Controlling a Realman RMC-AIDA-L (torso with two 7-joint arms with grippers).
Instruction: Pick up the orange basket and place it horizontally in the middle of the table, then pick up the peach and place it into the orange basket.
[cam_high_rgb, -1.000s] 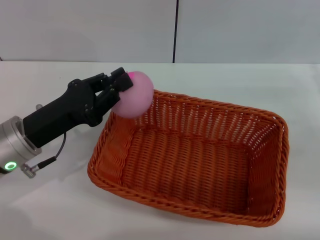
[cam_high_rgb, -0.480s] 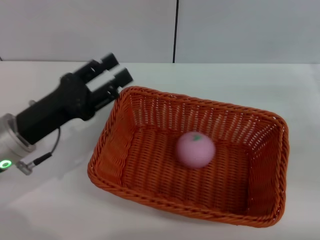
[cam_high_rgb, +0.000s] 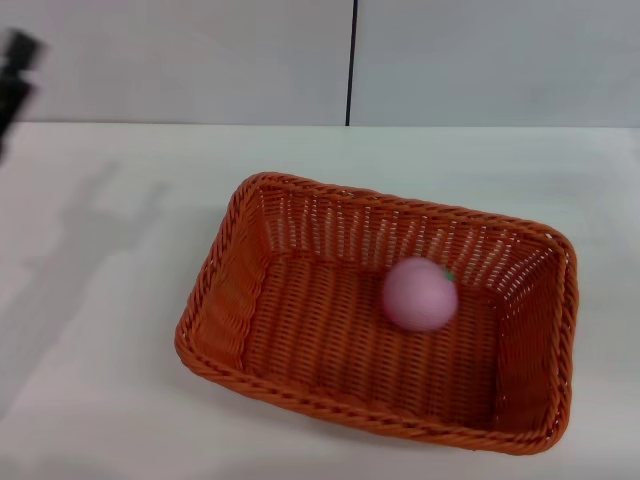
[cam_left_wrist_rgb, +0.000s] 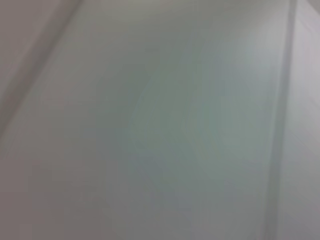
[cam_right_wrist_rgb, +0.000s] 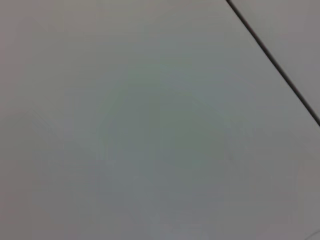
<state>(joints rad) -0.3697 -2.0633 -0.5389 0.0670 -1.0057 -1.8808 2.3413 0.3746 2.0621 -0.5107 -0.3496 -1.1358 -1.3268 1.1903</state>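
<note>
The orange basket (cam_high_rgb: 385, 318) sits flat on the white tabletop (cam_high_rgb: 110, 300), its long side running across the tabletop, roughly midway between the left and right edges and closer to the near edge than to the far one. Its open-weave sides slope outward up to a braided rim, and its mouth faces up. The peach (cam_high_rgb: 420, 293) lies inside the basket on the woven floor, toward the right half and near the far wall, with a small green stem spot showing on its upper right; nothing is touching it. The left claw (cam_high_rgb: 14, 68) shows only as a dark blurred shape at the far left corner of the head view, raised above the tabletop's far left area and well apart from the basket; whether it is open or closed cannot be told. The right claw does not appear in the head view, and both wrist views show only plain pale surfaces, one crossed by a dark line.
</note>
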